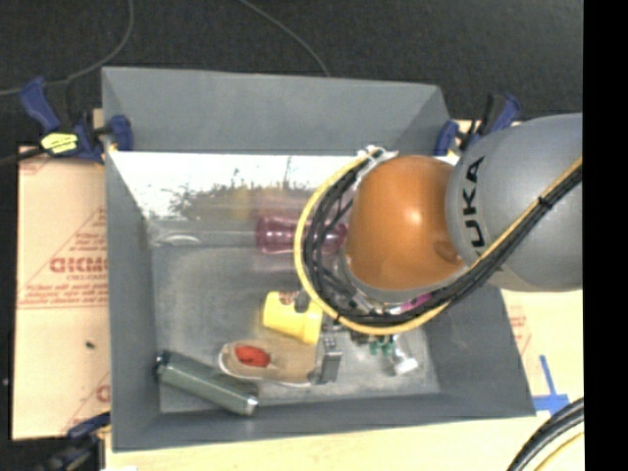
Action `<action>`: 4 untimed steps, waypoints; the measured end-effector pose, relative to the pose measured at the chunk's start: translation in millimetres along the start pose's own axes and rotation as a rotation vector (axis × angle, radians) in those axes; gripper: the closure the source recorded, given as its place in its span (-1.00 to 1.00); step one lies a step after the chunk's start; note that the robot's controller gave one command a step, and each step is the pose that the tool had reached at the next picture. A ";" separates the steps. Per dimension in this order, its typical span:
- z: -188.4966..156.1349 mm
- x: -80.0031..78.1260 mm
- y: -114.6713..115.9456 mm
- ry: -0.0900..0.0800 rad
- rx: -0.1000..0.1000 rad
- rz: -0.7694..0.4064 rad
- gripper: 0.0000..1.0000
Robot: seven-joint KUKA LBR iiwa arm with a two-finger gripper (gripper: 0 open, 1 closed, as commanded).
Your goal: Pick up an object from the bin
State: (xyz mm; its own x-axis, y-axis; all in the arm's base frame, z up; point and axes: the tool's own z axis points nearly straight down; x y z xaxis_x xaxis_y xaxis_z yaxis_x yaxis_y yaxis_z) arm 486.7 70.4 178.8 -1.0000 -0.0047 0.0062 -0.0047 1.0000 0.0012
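My gripper (329, 361) pokes out from under the orange wrist cover, low in the bin's front middle. Just to its left a yellow block-like thing (288, 318) lies on the floor, touching or nearly touching it. A pale oval dish with a red piece in it (252, 358) sits in front of the yellow thing, its right end reaching the gripper. A small white and green thing (398, 361) lies to the gripper's right.
A grey-green cylinder (206, 385) lies along the front left wall. A translucent pink-purple thing (279, 234) rests near the back wall, partly behind the cables. The arm and its cover hide the bin's right middle.
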 end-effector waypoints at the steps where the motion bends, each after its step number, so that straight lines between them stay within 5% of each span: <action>1: -4.4 -1.6 -0.2 -0.008 -0.001 0.004 -1.00; 2: 111.0 -0.3 7.4 -0.001 -0.003 0.062 -1.00; 3: 33.1 -15.7 7.5 -0.011 -0.002 0.031 -1.00; 4: 79.9 4.8 31.0 0.003 -0.004 0.389 -1.00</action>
State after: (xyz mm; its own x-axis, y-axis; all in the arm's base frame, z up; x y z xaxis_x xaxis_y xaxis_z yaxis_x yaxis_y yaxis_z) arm 481.3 101.5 99.0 -0.9269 0.3751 0.0099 0.3751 0.9270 0.0019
